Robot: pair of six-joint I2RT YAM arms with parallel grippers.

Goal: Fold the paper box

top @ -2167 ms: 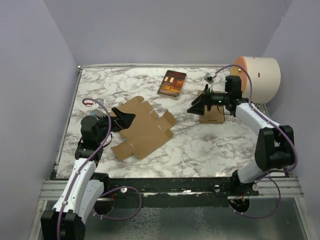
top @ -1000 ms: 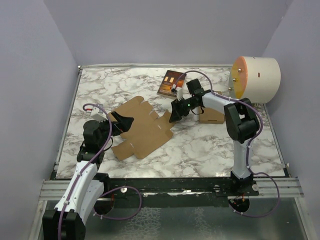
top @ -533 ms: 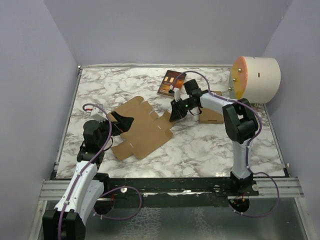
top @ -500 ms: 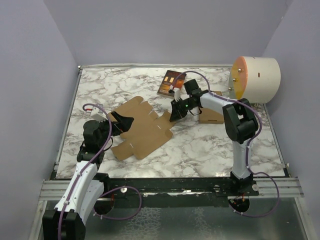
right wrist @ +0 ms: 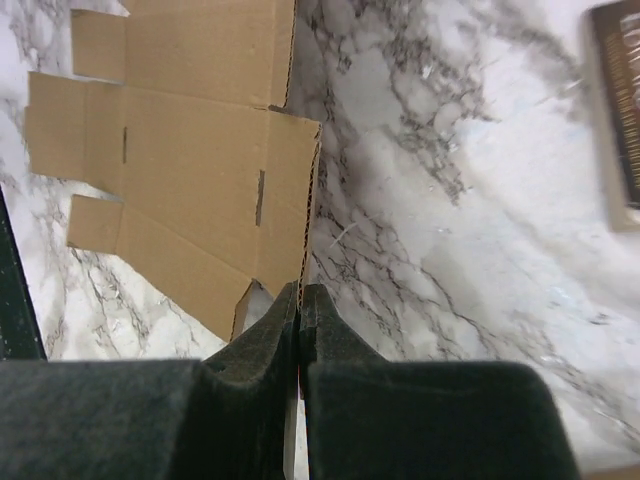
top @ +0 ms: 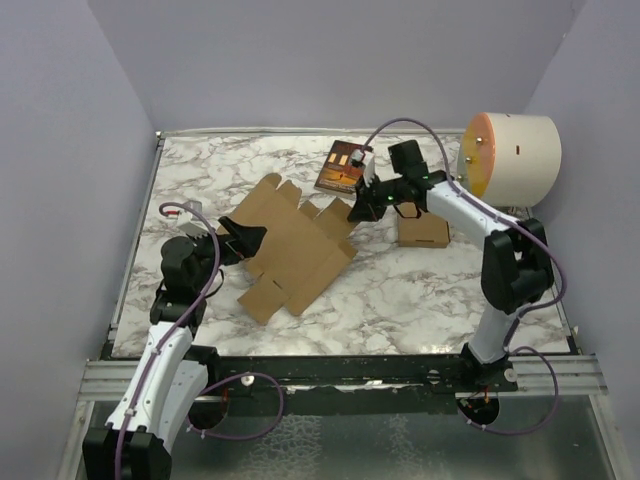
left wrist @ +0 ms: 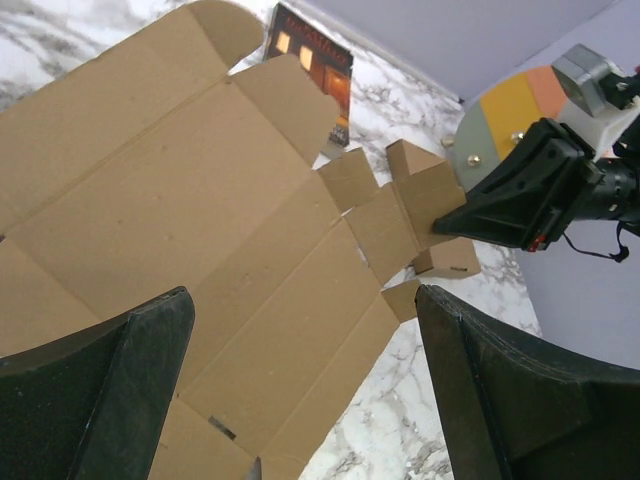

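The plain brown die-cut cardboard sheet (top: 290, 250) (left wrist: 200, 230) (right wrist: 190, 150) lay unfolded between the two grippers, its creases, short slits and small tabs all showing. The right gripper (top: 360, 207) (right wrist: 300, 295) (left wrist: 520, 195) had its jaws pinched together on the thin edge of one flap, which was lifted off the white marble table (top: 420, 290). The left gripper (top: 245, 240) (left wrist: 305, 300) held its jaws wide apart, with the sheet spread just ahead of them.

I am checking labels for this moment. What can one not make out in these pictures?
Whether the left gripper touches the box: in the top view it covers that edge.
Book: cut off by the right edge in the right wrist view; title too small from above.
Carton: right arm partly hides it in the top view.
Flap part inside the right gripper: the gripper itself hides it.
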